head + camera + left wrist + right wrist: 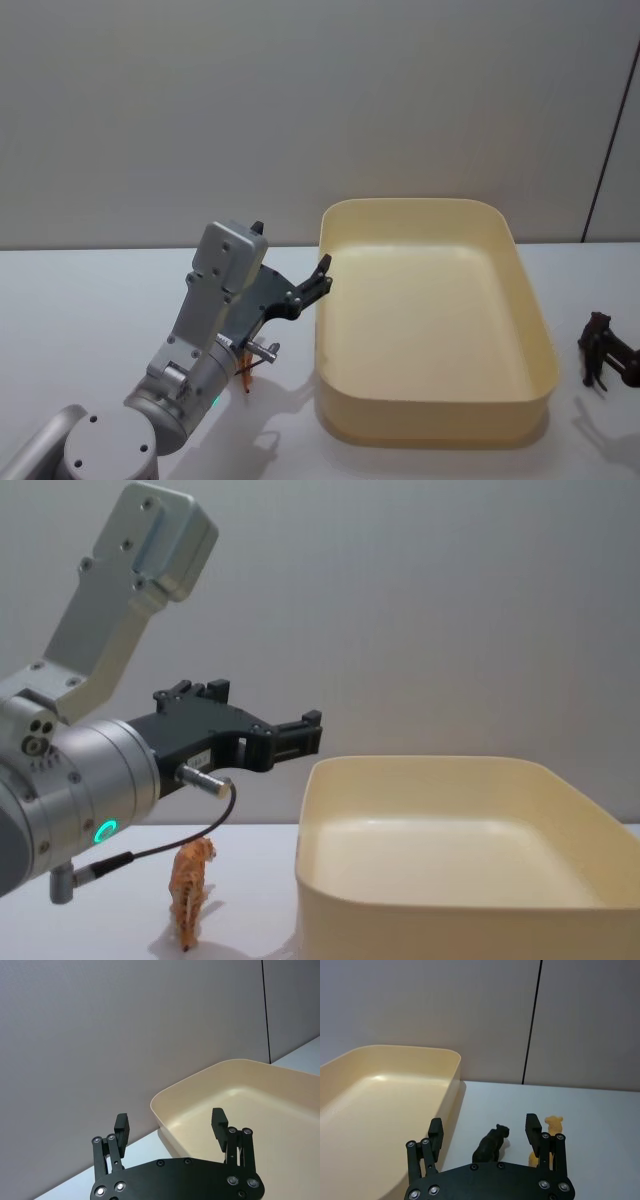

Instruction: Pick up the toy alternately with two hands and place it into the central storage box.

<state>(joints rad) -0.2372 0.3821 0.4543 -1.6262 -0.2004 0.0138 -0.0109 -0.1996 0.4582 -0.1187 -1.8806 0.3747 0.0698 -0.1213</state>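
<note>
My left gripper hangs open above the table, just left of the central storage box's left rim. Between its fingers there is nothing; past them I see the cream-yellow box with a bare floor. An orange tiger toy stands on the table under the left arm. My right gripper is open low over the table to the right of the box. A black toy animal stands just ahead of its spread fingers, untouched.
A small orange toy stands to the right of the black one. A dark brown toy animal stands at the table's right, beside the box. A grey wall closes off the back of the white table. The box stands tall in the chest view.
</note>
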